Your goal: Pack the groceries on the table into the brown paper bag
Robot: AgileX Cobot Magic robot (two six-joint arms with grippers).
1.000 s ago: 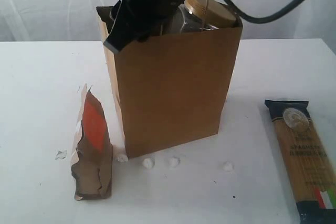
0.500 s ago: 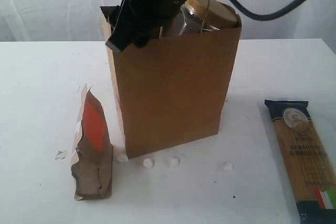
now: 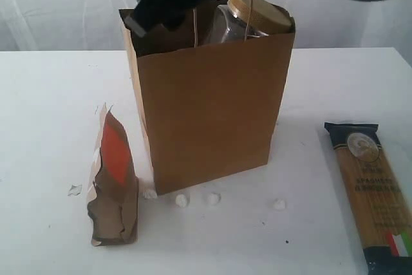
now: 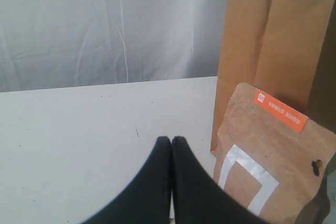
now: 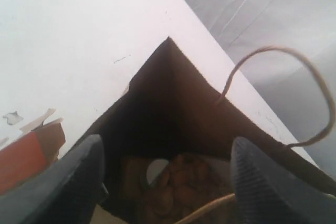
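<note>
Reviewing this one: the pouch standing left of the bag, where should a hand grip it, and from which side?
Probably the top edge of the pouch, coming down from above and pinching across its two broad faces. It stands upright and thin, so the top is free and narrow enough to pinch. The bag stands close beside it, leaving little room for a sideways approach.

Bright diffuse light, washed-out table (image 3: 45, 107), dark bag (image 5: 168, 108) interior, blurred fingers (image 5: 63, 182)

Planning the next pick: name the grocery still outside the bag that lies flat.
The long spaghetti packet: it lies flat, while the brown pouch stands upright.
</note>
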